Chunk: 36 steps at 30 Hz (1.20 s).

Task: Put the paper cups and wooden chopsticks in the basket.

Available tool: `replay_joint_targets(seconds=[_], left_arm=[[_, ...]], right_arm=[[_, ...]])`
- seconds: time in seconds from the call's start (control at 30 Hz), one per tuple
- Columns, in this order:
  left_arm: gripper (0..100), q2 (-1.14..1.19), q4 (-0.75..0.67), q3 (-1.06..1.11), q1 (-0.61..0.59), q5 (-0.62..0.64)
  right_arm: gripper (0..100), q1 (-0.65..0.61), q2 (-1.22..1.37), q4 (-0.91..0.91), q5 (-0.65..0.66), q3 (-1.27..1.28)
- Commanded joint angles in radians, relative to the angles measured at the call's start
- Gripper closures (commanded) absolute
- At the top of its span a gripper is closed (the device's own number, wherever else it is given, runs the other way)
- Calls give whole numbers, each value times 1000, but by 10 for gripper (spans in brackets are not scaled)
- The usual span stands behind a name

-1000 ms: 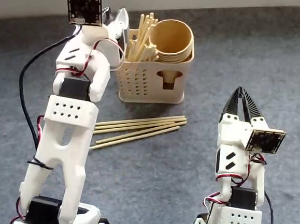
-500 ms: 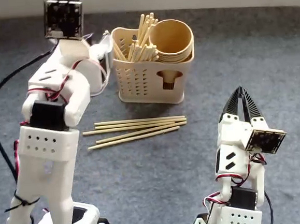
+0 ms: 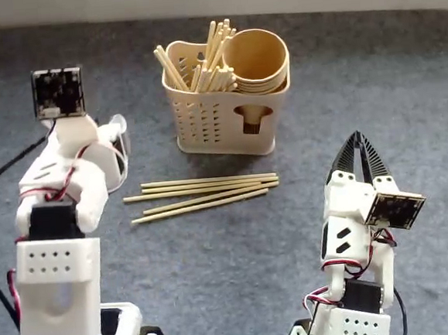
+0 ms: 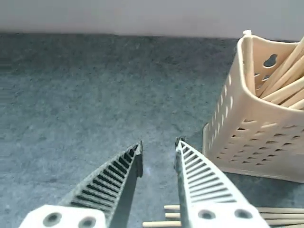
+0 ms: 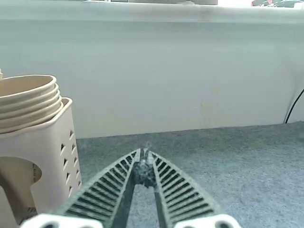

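The tabletop (image 3: 404,83) is covered in rough, matt grey cloth. The basket (image 3: 221,125) is smooth cream plastic, the chopsticks (image 3: 207,194) bare pale wood, the cups (image 3: 256,56) matt tan paper. The right pincer (image 5: 144,156) is ribbed black plastic.

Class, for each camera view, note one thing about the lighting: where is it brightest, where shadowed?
High view: even light, only faint shadows beside the basket and loose chopsticks. Left wrist view: the wall strip is brightest. Right wrist view: the pale wall outshines the carpet.
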Motion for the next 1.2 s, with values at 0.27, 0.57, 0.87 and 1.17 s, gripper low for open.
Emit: replay_joint_targets(seconds=[0.27, 0.57, 0.87, 1.17], left_arm=[[870, -452, 0, 390, -199, 9], [873, -702, -34, 624, -209, 11], [874, -970, -100, 808, -209, 12], [874, -967, -103, 826, -228, 11]], right_arm=[[974, -35, -2, -12, 63, 10], [974, -240, -1, 337, 210, -165], [974, -499, 1, 601, 321, -285], [974, -687, 12, 737, 367, -303]])
